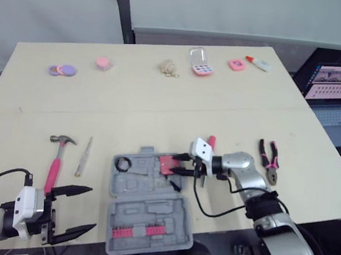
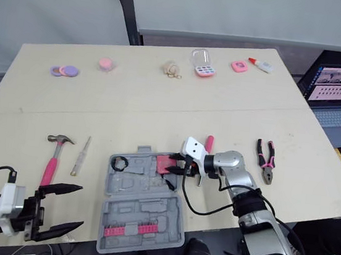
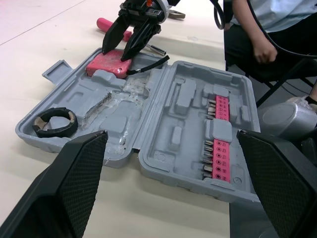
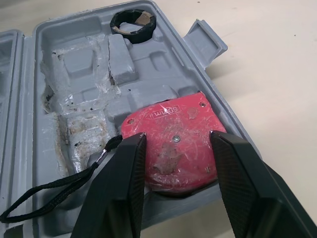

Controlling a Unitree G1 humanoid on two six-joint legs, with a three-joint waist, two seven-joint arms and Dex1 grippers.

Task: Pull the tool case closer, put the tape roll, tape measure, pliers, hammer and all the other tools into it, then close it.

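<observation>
Pale wooden table (image 1: pixel 160 114) before me, with the open grey tool case (image 1: pixel 147 218) near its front edge. Hammer (image 1: pixel 56 162) lies left of it, pliers (image 1: pixel 271 155) right. My left pincer (image 1: pixel 92 207) hangs spread. My right pincer (image 1: pixel 176 165) pinches the red tape measure (image 4: pixel 171 144) inside the case, where the tape roll (image 1: pixel 122 163) also sits.

An open laptop (image 1: pixel 336 85) stands beside the table (image 1: pixel 160 111)
</observation>
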